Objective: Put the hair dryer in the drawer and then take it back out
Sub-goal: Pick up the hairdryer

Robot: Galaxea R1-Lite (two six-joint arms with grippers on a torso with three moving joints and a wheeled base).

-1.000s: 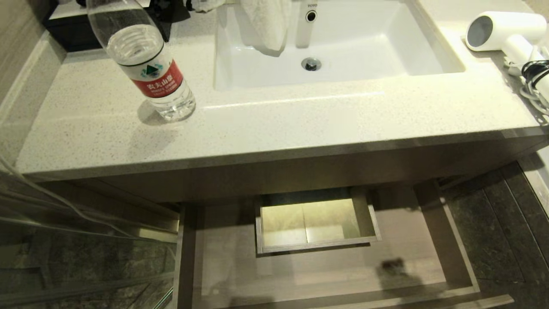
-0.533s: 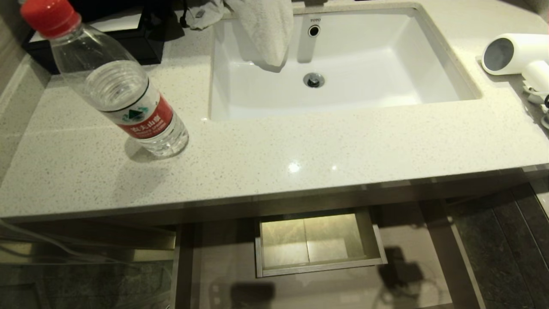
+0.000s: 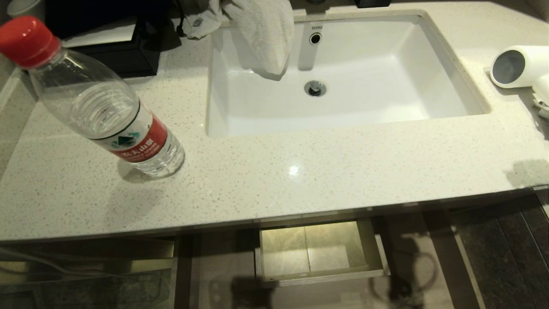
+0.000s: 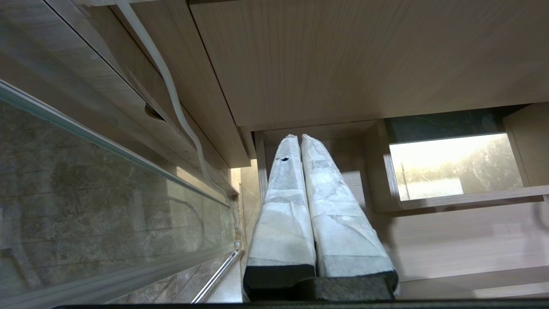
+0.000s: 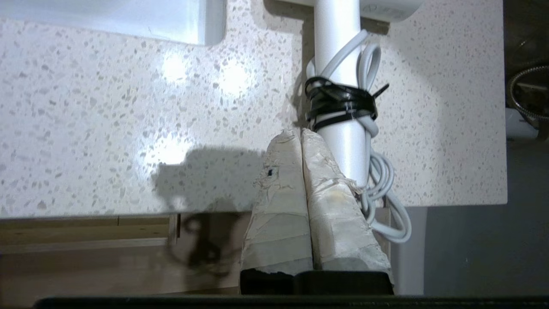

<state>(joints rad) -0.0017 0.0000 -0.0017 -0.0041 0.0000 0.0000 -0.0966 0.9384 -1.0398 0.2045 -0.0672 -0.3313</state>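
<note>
One hair dryer (image 3: 520, 67) is seen at the right edge of the head view, lying on the speckled countertop (image 3: 300, 171), cut off so that only its barrel and grey end show. "TOTO" is read on the sink (image 3: 446, 81) above the overflow hole; the red label of the single water bottle (image 3: 98, 107) carries writing too small to read. The drawer (image 3: 326, 274) stands pulled out at the bottom of the frame, partly hidden by the counter. The right gripper (image 5: 300, 134) is pressed together beside the handle, empty; the left gripper (image 4: 297, 139) is likewise together, over the drawer.

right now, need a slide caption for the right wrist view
Shut right end effector poised above the speckled countertop, beside the small white hair dryer's cord-wrapped handle.
</note>
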